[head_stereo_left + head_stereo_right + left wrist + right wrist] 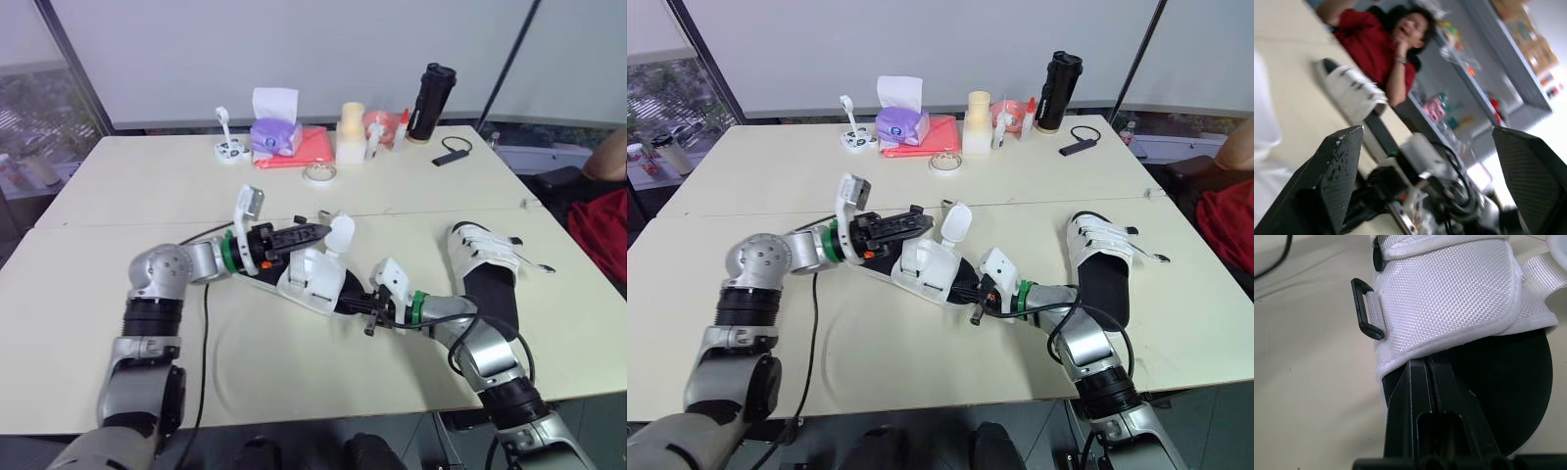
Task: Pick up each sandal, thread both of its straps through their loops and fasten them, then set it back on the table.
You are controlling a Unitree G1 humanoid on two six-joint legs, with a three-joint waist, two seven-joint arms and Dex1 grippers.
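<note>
Nearest: right gripper (1420, 367), fingers pressed together, tips tucked at the rim of the black sole under the white upper of the near sandal (312, 279); no telling whether nipping any of that sole or merely touching it. Sandal lying mid-table (118, 186), a little toward the front edge, between both grippers. Left gripper (318, 233) released, fingers wide apart, hovering just over the sandal's far side, beside the loose strap (340, 232) standing up unfastened. Black loop (1367, 308) free on the side of the upper, nothing threaded through.

Judged as the threading step, barely begun. Hold firm with the right to pin the sole. Close the left on the strap near its tip rather than its root, leaving a short free end to steer. Feed flat and square into the loop, against likely buckling of soft webbing. Then pull through, fold back and press down to fasten.

Second sandal (485, 257) near the right edge, well apart, straps lying across it; impossible to tell whether fastened. Along the far edge, well clear: tissue box (275, 135), red cloth (313, 147), tape roll (319, 172), black flask (431, 103). Black cable (206, 313) trailing over the table by the left arm, probably a snag risk on any wide sweep. Person in red (602, 230) just past the right edge; best to keep reaches short on that side.
</note>
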